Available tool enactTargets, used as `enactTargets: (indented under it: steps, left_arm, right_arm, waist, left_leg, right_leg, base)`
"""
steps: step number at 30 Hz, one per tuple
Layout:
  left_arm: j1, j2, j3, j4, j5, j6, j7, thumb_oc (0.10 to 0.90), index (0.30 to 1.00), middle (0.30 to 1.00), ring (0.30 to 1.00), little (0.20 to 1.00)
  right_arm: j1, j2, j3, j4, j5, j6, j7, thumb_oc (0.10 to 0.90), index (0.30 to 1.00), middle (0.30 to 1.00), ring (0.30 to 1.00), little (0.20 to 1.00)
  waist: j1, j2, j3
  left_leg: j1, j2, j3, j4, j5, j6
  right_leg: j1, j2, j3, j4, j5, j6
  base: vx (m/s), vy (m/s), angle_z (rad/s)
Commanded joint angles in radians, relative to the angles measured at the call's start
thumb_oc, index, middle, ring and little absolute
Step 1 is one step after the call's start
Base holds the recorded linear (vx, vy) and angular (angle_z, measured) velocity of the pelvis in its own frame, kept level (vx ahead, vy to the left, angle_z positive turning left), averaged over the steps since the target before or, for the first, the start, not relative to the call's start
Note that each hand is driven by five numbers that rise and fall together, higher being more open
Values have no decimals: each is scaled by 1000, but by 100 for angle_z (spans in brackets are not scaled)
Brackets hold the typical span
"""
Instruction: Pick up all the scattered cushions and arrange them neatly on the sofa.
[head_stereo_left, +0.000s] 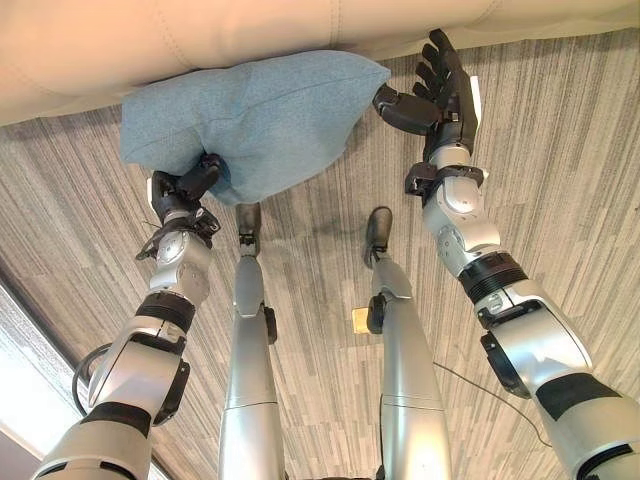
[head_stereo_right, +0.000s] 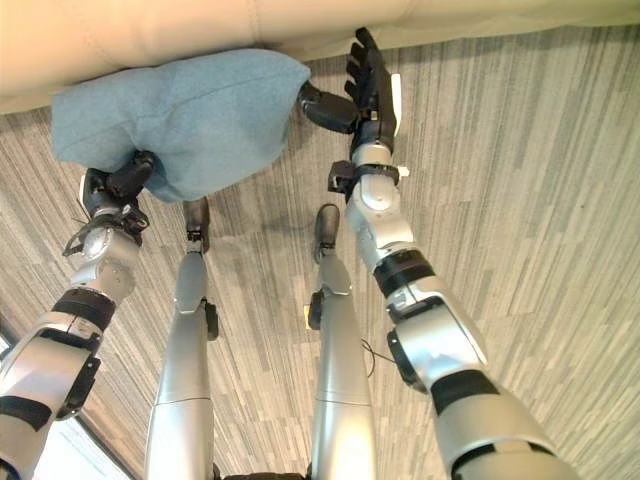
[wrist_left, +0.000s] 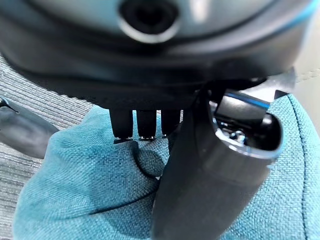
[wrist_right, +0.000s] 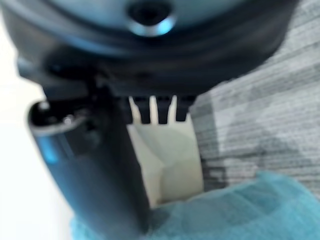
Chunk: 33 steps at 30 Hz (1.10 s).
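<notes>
A blue-teal cushion (head_stereo_left: 255, 118) hangs above the grey striped floor, its upper edge against the front of the cream sofa (head_stereo_left: 150, 40). My left hand (head_stereo_left: 188, 185) is shut on the cushion's lower left corner; in the left wrist view its thumb (wrist_left: 200, 170) and fingers pinch the teal cloth (wrist_left: 75, 185). My right hand (head_stereo_left: 437, 85) is open at the cushion's right end, fingers straight and pointing toward the sofa, the thumb touching or nearly touching the cushion's corner. The right wrist view shows that teal corner (wrist_right: 235, 210) beside the sofa's cream base (wrist_right: 167, 155).
The cream sofa (head_stereo_right: 180, 30) spans the whole far side of both eye views. Grey striped carpet (head_stereo_left: 560, 180) lies open to the right of my right arm. A bright strip (head_stereo_left: 30, 370) runs along the lower left edge.
</notes>
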Motion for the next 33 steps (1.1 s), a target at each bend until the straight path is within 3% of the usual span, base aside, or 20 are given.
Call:
enactTargets:
  steps: [1,12,17,18,21,22,23,24,29,30,31,33]
  left_arm:
    - [-138,-116,-73,-90,31,1,-169,400,300,300,300,300]
    - [-108,-95,-73,-20,63,37,-215,400,300,300,300,300]
    - [-141,-75,-63,22,62,41,-217,400,300,300,300,300]
    - [-149,-76,-65,23,60,41,-216,400,300,300,300,300]
    - [-177,-64,-74,41,62,40,-213,400,300,300,300,300]
    - [-193,-51,-79,51,73,40,-209,400,300,300,300,300]
    - [-211,-46,-90,68,84,41,-203,400,300,300,300,300]
    - [-224,-40,-96,67,93,35,-194,400,300,300,300,300]
    - [-258,-20,-109,50,96,27,-191,400,300,300,300,300]
    - [-258,-20,-109,49,96,27,-191,400,300,300,300,300]
    - [-270,-18,-117,45,102,25,-184,400,300,300,300,300]
    - [-264,-15,-123,3,114,18,-177,400,300,300,300,300]
  right_arm:
    - [-115,148,150,-226,-95,-85,111,800,900,900,900,900]
    - [-17,194,142,-257,-94,-81,115,800,900,900,900,900]
    - [-16,222,158,-169,-107,-47,103,800,900,900,900,900]
    - [-21,230,156,-153,-98,-42,100,800,900,900,900,900]
    - [-40,244,152,-76,-70,-24,96,800,900,900,900,900]
    - [-57,243,161,-43,-94,-4,85,712,768,768,768,768]
    - [-75,245,170,-6,-128,11,63,478,418,418,418,418]
    - [-84,248,177,12,-146,20,56,400,300,300,300,300]
    - [-131,278,238,69,-276,83,27,400,300,300,300,300]
    - [-131,277,238,68,-276,83,27,400,300,300,300,300]
    - [-136,289,248,86,-313,93,8,400,300,300,300,300]
    - [-126,290,247,73,-349,102,-10,400,300,300,300,300]
  waist:
    - [-3,31,-47]
    - [-24,-12,-41]
    - [-21,-21,-24]
    - [-20,-20,-29]
    - [-13,-20,-25]
    - [-11,-22,-17]
    - [-9,-22,-17]
    - [-7,-22,-24]
    - [2,-46,-29]
    - [3,-47,-21]
    - [4,-52,-30]
    - [4,-57,-30]
  left_leg:
    - [31,60,-32,94,-153,-34]
    - [30,53,-40,175,-198,-23]
    - [19,33,-41,199,-212,-17]
    - [28,33,-40,203,-247,-16]
    - [22,25,-42,200,-246,-13]
    - [7,19,-44,199,-212,-12]
    - [3,17,-46,202,-213,-11]
    - [13,20,-45,207,-249,-11]
    - [4,17,-57,216,-251,-9]
    - [-8,12,-59,213,-216,-8]
    - [10,15,-63,215,-251,-8]
    - [18,13,-64,214,-253,-6]
  right_leg:
    - [74,-10,43,-59,-45,88]
    - [114,-22,48,-61,-36,86]
    - [134,-43,52,-88,-21,96]
    - [146,-45,51,-84,-53,97]
    - [150,-53,49,-96,-47,101]
    - [142,-57,49,-111,-11,101]
    - [145,-60,48,-117,-10,101]
    - [156,-61,46,-111,-41,102]
    - [167,-55,37,-126,-43,100]
    - [157,-57,38,-134,-9,100]
    - [176,-54,34,-127,-44,98]
    - [187,-51,30,-130,-46,96]
  base:
    - [-7,49,1]
    - [-4,71,2]
    - [5,110,7]
    - [69,91,7]
    - [5,49,9]
    - [-72,52,7]
    - [4,38,4]
    - [78,6,4]
    - [11,-8,5]
    - [3,-1,5]
    - [-2,-7,5]
    - [-6,5,3]
